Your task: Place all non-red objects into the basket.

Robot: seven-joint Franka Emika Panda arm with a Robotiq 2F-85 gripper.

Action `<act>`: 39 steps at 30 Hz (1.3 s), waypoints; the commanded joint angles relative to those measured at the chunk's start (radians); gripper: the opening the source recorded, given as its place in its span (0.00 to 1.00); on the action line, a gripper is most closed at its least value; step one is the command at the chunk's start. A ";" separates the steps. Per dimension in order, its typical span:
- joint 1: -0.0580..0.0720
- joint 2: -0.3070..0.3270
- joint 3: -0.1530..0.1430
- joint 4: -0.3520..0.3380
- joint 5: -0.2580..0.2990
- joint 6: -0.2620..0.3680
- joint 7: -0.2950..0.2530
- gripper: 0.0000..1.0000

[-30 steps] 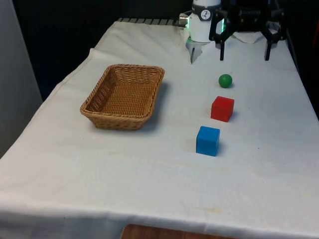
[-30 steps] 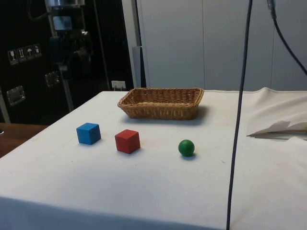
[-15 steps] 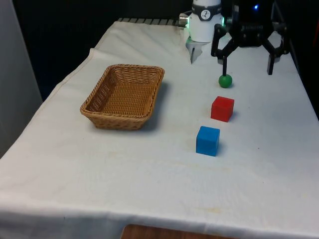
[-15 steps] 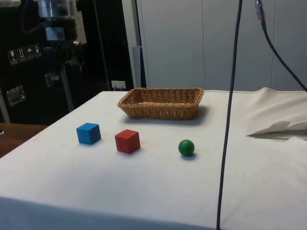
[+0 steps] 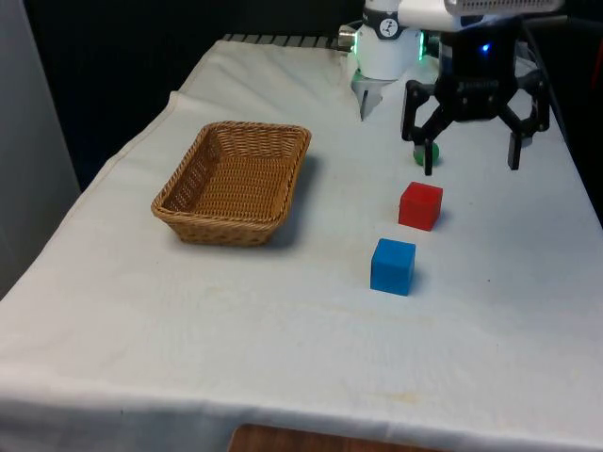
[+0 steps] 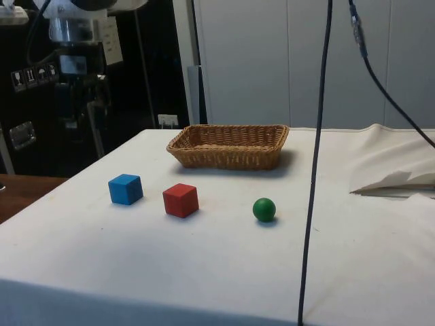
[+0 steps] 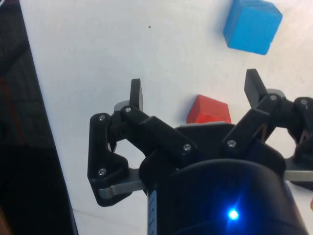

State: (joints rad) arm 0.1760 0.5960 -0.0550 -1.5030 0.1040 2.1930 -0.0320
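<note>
A blue cube (image 5: 393,266) sits nearest the front edge, with a red cube (image 5: 420,205) just behind it. Further back lies a green ball (image 5: 420,151), partly hidden by one finger. The wicker basket (image 5: 179,193) stands apart at the front view's left and holds nothing. My gripper (image 5: 471,162) hangs open above the cloth, further forward than the red cube and slightly to its right. From the side, the blue cube (image 6: 126,189), red cube (image 6: 181,200) and green ball (image 6: 264,209) form a row before the basket (image 6: 230,155). Past the open gripper (image 7: 194,90), the red cube (image 7: 208,110) and blue cube (image 7: 253,25) show.
A black cable (image 6: 312,163) hangs down in front of the side camera. A rumpled fold of cloth (image 6: 394,180) lies at that view's right. The table's right edge (image 5: 575,179) runs close beside the gripper.
The gripper has come forward and down from the table's far end. It now hangs further forward than the red cube, and one finger partly covers the green ball. The objects have not moved.
</note>
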 commanded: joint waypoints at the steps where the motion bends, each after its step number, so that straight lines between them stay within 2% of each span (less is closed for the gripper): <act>1: -0.007 0.007 0.009 0.003 0.015 0.011 -0.016 1.00; 2: -0.007 0.010 0.008 0.003 0.019 0.014 -0.021 1.00; 3: -0.013 0.016 0.009 -0.001 0.029 0.022 -0.038 1.00; 5: -0.015 0.019 0.008 -0.002 0.035 0.024 -0.045 1.00; 6: -0.020 0.025 0.004 -0.005 0.050 0.028 -0.065 1.00; 7: -0.009 0.023 -0.006 -0.001 0.040 0.013 -0.053 1.00; 8: -0.023 0.029 0.001 -0.006 0.059 0.029 -0.075 1.00; 15: -0.035 0.052 -0.023 -0.013 0.106 0.039 -0.134 1.00; 16: -0.028 0.050 -0.029 -0.010 0.099 0.026 -0.127 1.00; 17: -0.036 0.055 -0.025 -0.014 0.109 0.040 -0.139 1.00; 25: -0.035 0.085 -0.032 -0.007 0.116 0.046 -0.146 1.00; 28: -0.026 0.110 -0.035 0.016 0.108 0.041 -0.123 1.00; 32: -0.022 0.139 -0.039 0.044 0.098 0.039 -0.102 1.00; 33: -0.026 0.131 -0.033 0.037 0.104 0.045 -0.113 1.00; 34: -0.018 0.152 -0.040 0.057 0.094 0.038 -0.091 1.00; 39: -0.012 0.179 -0.040 0.082 0.076 0.038 -0.061 1.00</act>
State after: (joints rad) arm 0.1570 0.7690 -0.0880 -1.4280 0.1860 2.2370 -0.1040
